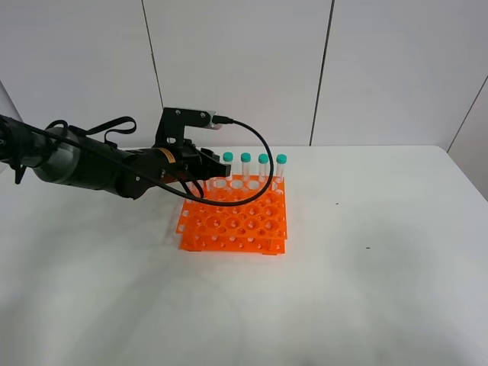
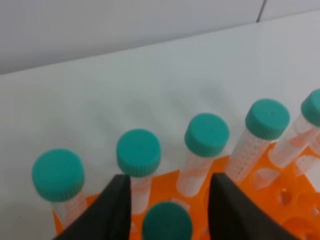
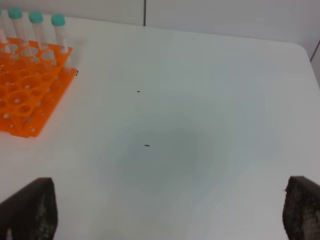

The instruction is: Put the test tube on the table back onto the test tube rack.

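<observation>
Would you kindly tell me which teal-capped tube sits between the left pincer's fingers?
The test tube whose cap is lowest in the left wrist view, between the dark fingers; the other tubes stand in the row beyond it.

Left claw (image 2: 167, 200) parted, right claw (image 3: 170, 210) wide.

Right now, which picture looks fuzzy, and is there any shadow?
Left wrist view: the teal caps and black fingers up close look soft and blurry. Exterior high view: sharp, with a faint shadow on the table beside the test tube rack. Right wrist view: even light, a dim grey patch mid-table.
</observation>
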You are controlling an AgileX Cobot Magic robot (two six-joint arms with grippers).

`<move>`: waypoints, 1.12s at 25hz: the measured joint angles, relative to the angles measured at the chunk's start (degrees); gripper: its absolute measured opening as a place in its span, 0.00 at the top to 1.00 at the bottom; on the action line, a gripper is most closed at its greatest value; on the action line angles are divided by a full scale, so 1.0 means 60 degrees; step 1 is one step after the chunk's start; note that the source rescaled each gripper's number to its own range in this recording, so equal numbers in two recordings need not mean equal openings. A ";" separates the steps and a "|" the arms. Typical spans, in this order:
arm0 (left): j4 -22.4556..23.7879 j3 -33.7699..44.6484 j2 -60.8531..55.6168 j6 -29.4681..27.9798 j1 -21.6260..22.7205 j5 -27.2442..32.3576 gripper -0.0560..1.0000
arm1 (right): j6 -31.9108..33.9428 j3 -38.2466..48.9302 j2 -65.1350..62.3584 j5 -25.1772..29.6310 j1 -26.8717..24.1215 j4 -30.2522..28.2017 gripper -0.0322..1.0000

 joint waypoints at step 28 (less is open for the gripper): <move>-0.0871 -0.6526 0.0660 0.1541 0.2343 1.3377 0.03 | 0.0000 0.0000 0.0000 0.0000 0.0000 0.0010 0.00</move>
